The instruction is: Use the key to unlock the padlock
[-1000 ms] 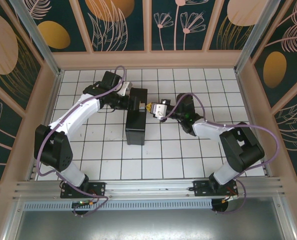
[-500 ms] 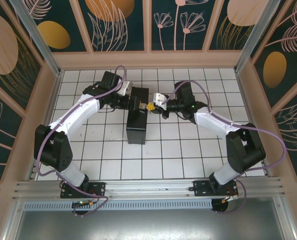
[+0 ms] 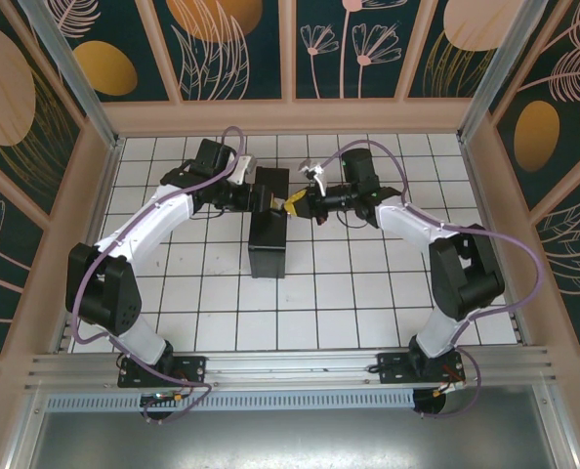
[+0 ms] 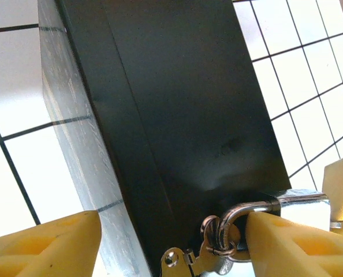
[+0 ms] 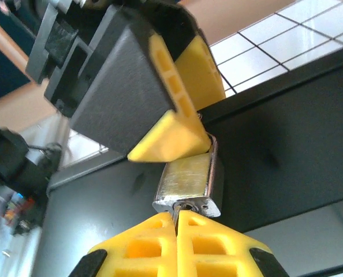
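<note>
Since a second ago, swung away from the arm bases and straightened toward the box: the right forearm, with the right gripper [image 3: 301,205] rolled over and its fingertips still at the same place by the black rectangular box [image 3: 269,249]. Left arm unchanged, reaching the same box from its left.

Closed tight, yellow tips of the right gripper meeting on the thin silvery metal key [image 5: 175,212], with just a sliver of blade visible between them. Blade tip touching the keyhole in the end of the small silver-grey squarish metal padlock [image 5: 189,176]; depth of entry impossible to tell. Padlock lying across the box's top face, thin shackle threaded through a small silver hasp [image 4: 180,259] at the box's edge.

Left gripper [image 4: 171,225] open, yellow fingers [image 4: 293,245] spread wide astride that edge of the box: one against the shackle, the other beside the box's grey side wall. In the right wrist view, that finger's tip resting on the padlock's shackle end, opposite the key.

Box standing on the white, black-gridded tile table [image 3: 368,303], between the two wrists.
</note>
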